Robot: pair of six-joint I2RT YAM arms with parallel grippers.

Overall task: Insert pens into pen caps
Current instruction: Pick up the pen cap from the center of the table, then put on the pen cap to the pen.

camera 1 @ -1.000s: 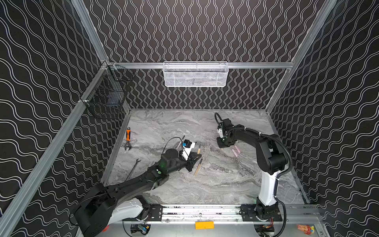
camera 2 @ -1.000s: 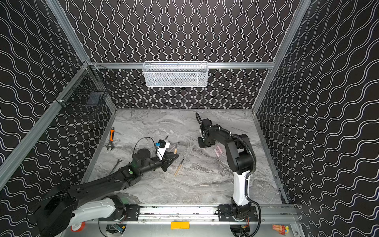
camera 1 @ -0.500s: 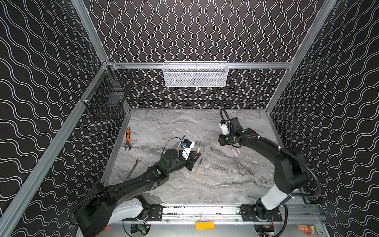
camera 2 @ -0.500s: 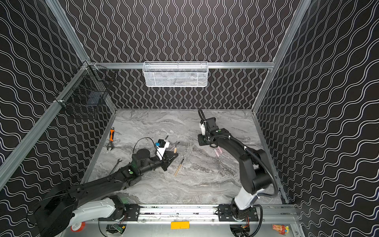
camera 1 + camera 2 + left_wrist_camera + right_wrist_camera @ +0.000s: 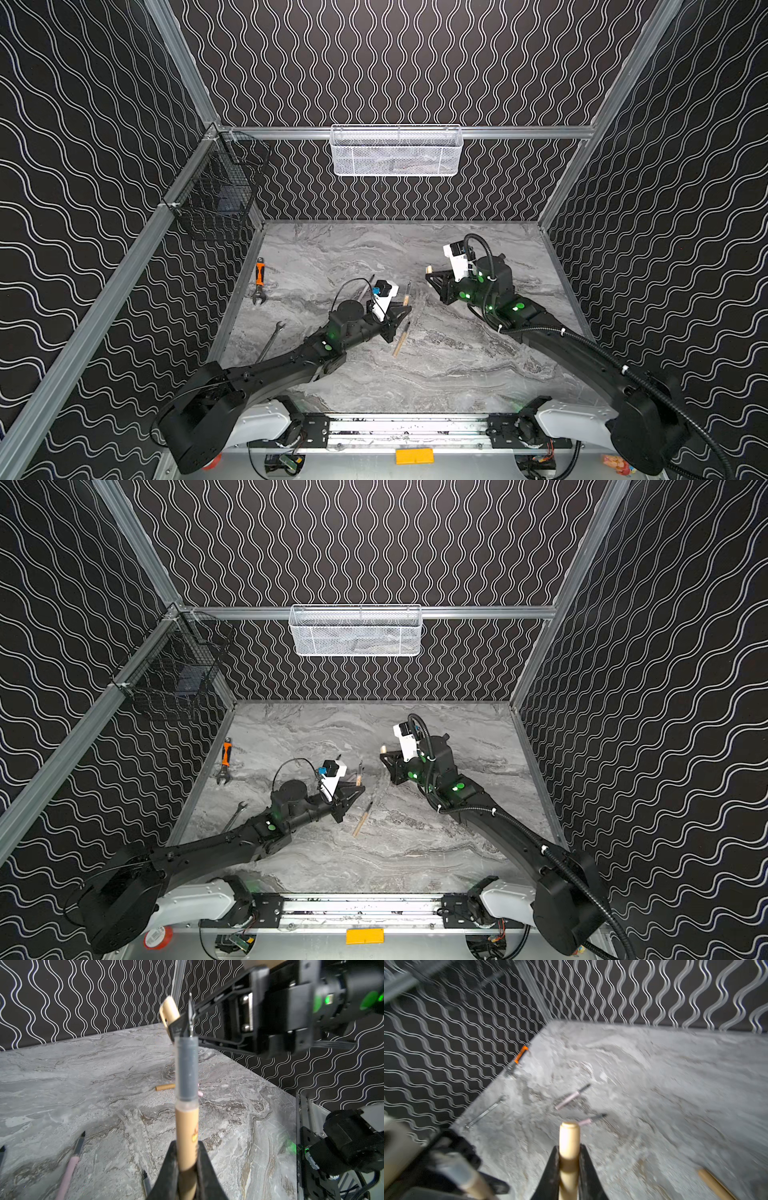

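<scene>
Grey marbled tabletop (image 5: pixel 436 374) under black wavy-lined walls (image 5: pixel 374 62): above it the left gripper (image 5: pixel 186 1145) is pinched tight on the barrel of a tan pen (image 5: pixel 185 1118), dark nib outward, and the right gripper (image 5: pixel 568 1148) is clamped as tight on a tan pen cap (image 5: pixel 569 1132), the two near but apart. For a clean fit, I judge, the cap's mouth must face the nib on the pen's own axis and then be pushed straight; the end poking past the right jaws looks rounded, so which end is open I cannot tell. Spare pink pens (image 5: pixel 571 1098) and another tan cap (image 5: pixel 165 1087) lie on the table.
</scene>
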